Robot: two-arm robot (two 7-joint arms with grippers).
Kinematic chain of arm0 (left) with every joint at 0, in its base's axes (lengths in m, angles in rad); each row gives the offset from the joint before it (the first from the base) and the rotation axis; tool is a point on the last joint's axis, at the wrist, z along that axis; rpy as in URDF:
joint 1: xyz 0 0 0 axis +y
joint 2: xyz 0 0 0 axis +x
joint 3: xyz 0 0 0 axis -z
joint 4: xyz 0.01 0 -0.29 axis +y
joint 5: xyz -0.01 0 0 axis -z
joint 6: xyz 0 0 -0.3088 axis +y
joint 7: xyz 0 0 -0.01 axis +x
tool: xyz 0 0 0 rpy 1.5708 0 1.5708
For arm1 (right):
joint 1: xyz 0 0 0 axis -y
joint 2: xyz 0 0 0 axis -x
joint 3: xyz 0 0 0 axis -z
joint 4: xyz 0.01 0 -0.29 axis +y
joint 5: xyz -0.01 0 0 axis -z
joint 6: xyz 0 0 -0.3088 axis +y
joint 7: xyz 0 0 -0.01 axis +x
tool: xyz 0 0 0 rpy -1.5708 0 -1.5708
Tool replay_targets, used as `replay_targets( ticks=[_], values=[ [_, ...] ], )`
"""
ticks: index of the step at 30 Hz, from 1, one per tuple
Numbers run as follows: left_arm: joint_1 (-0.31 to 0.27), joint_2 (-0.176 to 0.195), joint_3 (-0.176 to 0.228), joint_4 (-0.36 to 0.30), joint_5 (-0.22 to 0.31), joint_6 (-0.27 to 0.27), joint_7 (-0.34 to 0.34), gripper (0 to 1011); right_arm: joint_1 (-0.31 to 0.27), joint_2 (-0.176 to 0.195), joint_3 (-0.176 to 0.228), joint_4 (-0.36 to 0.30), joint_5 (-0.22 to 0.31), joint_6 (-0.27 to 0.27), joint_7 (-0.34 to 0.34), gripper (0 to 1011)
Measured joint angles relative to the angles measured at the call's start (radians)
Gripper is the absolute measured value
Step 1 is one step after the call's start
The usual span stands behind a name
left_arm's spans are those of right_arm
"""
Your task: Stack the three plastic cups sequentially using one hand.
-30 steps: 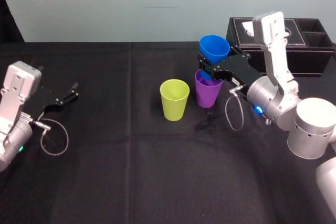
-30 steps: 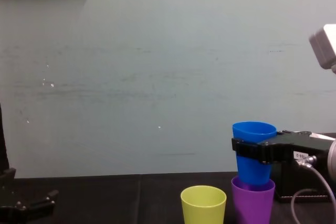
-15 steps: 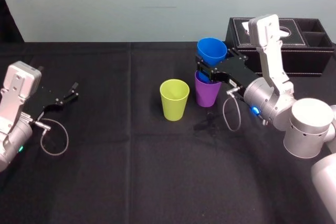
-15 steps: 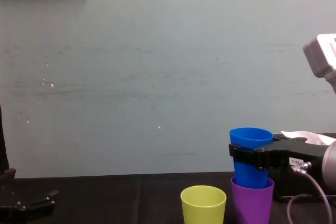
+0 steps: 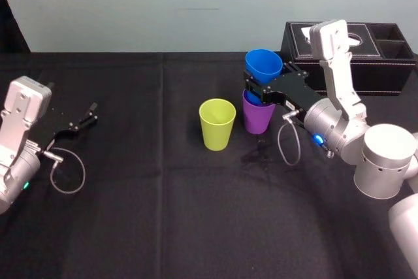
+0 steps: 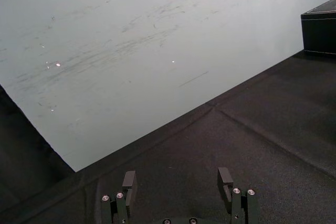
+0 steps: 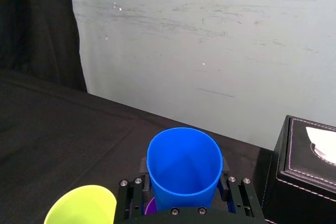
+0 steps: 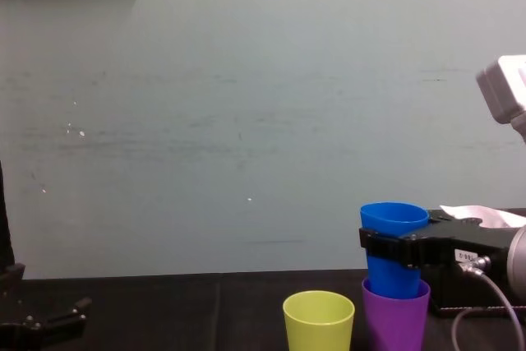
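My right gripper (image 5: 259,87) is shut on the blue cup (image 5: 264,65), whose lower part sits inside the purple cup (image 5: 258,115) standing on the black cloth. From the chest view the blue cup (image 8: 394,252) rises out of the purple cup (image 8: 396,316), with the black jaws clamped just under its rim. The right wrist view looks down into the blue cup (image 7: 184,166) between the fingers. The yellow-green cup (image 5: 217,123) stands upright just left of the purple one, apart from it. My left gripper (image 5: 83,122) rests open at the far left of the table.
A black tissue box (image 5: 379,53) with compartments stands at the back right, behind my right arm. A pale wall runs along the far edge of the table. Grey cable loops hang from both wrists.
The blue cup has come down a little into the purple cup and shifted slightly left with my right gripper. The left arm has not moved.
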Motion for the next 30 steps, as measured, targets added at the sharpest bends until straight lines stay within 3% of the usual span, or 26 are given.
replay_targets(
  ticks=[30],
  values=[
    [0.0,0.0,0.0,0.0,0.0,0.0,0.0,1011,-0.019,0.021,-0.017,-0.005,-0.004,-0.003,0.012,723]
  ],
)
